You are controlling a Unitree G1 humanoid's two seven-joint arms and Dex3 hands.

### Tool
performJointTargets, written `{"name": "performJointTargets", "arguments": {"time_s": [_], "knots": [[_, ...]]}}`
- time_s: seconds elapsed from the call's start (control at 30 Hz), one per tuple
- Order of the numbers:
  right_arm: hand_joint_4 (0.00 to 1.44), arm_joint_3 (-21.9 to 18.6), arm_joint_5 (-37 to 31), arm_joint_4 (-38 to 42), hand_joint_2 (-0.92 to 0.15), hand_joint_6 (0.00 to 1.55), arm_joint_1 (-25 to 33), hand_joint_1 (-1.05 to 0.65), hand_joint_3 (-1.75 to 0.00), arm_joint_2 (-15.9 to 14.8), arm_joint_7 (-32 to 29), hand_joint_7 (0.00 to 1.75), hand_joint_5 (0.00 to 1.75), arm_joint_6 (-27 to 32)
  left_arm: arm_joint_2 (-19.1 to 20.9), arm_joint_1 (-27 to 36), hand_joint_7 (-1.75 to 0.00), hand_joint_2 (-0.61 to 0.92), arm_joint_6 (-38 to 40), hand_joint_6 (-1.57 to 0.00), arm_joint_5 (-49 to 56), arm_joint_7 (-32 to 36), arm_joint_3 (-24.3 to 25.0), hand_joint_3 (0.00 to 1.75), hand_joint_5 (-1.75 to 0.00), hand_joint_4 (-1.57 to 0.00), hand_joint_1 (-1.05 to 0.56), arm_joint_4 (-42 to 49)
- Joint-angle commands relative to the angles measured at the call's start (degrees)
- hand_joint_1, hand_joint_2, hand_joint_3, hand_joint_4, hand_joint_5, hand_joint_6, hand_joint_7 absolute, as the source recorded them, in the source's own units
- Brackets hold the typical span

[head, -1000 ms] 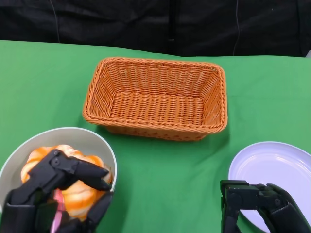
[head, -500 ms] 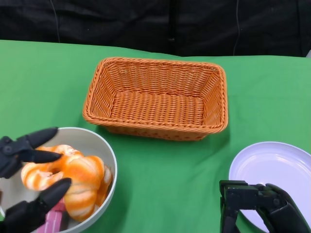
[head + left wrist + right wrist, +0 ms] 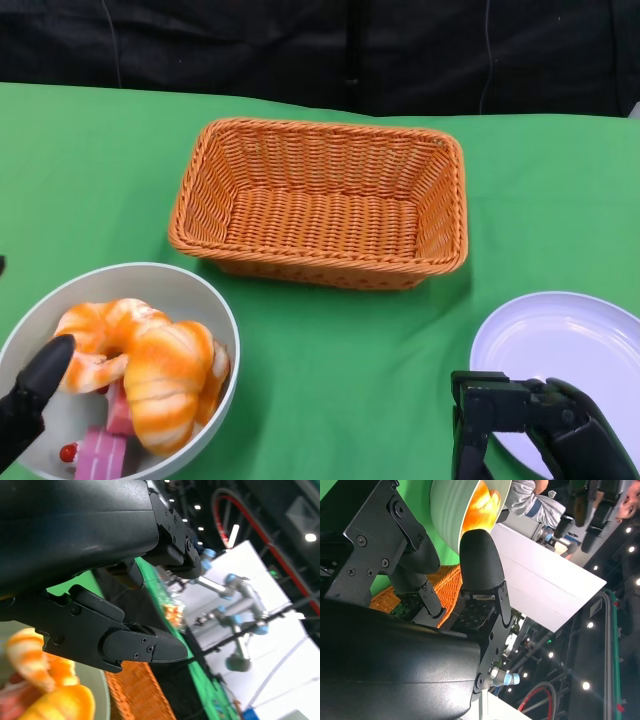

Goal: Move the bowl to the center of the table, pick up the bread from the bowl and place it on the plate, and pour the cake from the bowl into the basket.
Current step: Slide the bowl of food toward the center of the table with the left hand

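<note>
Count: one bowl (image 3: pixel 205 300), two breads (image 3: pixel 150 365), two cakes (image 3: pixel 98 455), one basket (image 3: pixel 320 200), one plate (image 3: pixel 560 350), two hands.

Bowl: pale, at the table's (image 3: pixel 340 380) near left corner, cut off by the head view's bottom edge. Bread, orange and twisted, lies inside it and fills most of it. Cakes: two pink slabs under and beside the bread, partly hidden by it; a small red bit sits just beside one slab.

Basket: orange wicker, rectangular, upright, at table centre toward the far side, well apart from bowl and plate.

Plate: white, near right, cut off at the right edge; nothing on it.

Left hand (image 3: pixel 30 405): only a fingertip and part of the hand show at the lower left edge, at the bowl's near-left rim beside the bread. Whether the tip touches the bread cannot be told. In the left wrist view its fingers (image 3: pixel 140 650) are spread with nothing between them: released.

Right hand (image 3: pixel 530 425): low at the plate's near edge, overlapping it, largely cut off. Fingers apart, nothing held.

Right wrist view: bowl and bread only partly visible past the fingers.
</note>
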Motion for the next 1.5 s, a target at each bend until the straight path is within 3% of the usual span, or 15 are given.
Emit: {"name": "performJointTargets", "arguments": {"time_s": [0.03, 0.3, 0.37, 0.43, 0.5, 0.9, 1.13, 1.5], "knots": [[0.97, -0.08, 0.04, -0.28, -0.14, 0.92, 0.05, 0.23, -1.75, -0.13, -0.48, 1.48, 1.71, 0.22, 0.28, 0.06, -0.11, 0.92, 0.87, -0.34, 0.31, 0.96, 0.48, 0.35, -0.68, -0.07, -0.58, -0.19], [0.97, -0.07, 0.03, -0.28, -0.13, 0.92, 0.05, 0.23, -1.75, -0.13, -0.50, 1.48, 1.71, 0.22, 0.32, 0.08, -0.10, 0.92, 1.08, -0.35, 0.31, 1.02, 0.43, 0.35, -0.68, -0.07, -0.58, -0.31], [0.97, 0.13, 0.22, -0.33, -0.14, 0.92, 0.06, 0.22, -1.75, -0.11, -0.37, 1.48, 1.72, 0.29, -0.07, -0.16, -0.08, 0.92, 8.39, -0.32, 3.84, 3.17, 1.60, 0.38, -0.66, -0.04, -0.58, 0.49], [0.97, 0.27, 0.39, -0.10, -0.14, 0.92, -0.03, 0.22, -1.75, -0.08, -0.34, 1.48, 1.71, -0.06, 0.00, -0.42, -0.02, 0.92, 14.79, -0.21, 5.68, 4.16, 2.11, 0.46, -0.49, -0.01, -0.58, 1.42], [0.97, 0.26, 0.33, 0.15, -0.14, 0.92, -0.17, 0.22, -1.75, -0.01, -0.47, 1.48, 1.72, -0.42, 0.25, -0.62, 0.00, 0.92, 17.01, -0.18, 5.80, 4.25, 1.98, 0.48, -0.44, 0.00, -0.58, 1.50], [0.97, 0.06, -0.46, -0.11, -0.14, 0.92, -0.06, 0.23, -1.75, -0.02, -1.03, 1.48, 1.71, -0.22, 0.86, -0.56, 0.00, 0.92, 20.41, -0.17, 5.09, 3.79, 1.51, 0.50, -0.39, 0.00, -0.62, 0.69], [0.98, 0.33, 0.04, -0.25, -0.14, 0.92, -0.09, 0.23, -1.75, -0.27, -0.82, 1.48, 1.71, -0.11, 1.01, -0.28, -0.01, 0.92, 28.47, -0.12, 3.60, 2.40, 1.12, 0.56, -0.25, 0.00, -0.59, -2.45], [0.98, 0.35, 0.03, -0.26, -0.14, 0.92, -0.09, 0.22, -1.75, -0.28, -0.86, 1.48, 1.70, -0.11, 1.41, -0.18, -0.01, 0.92, 29.42, -0.12, 3.29, 2.64, 0.83, 0.58, -0.24, 0.00, -0.59, -2.90]]}}
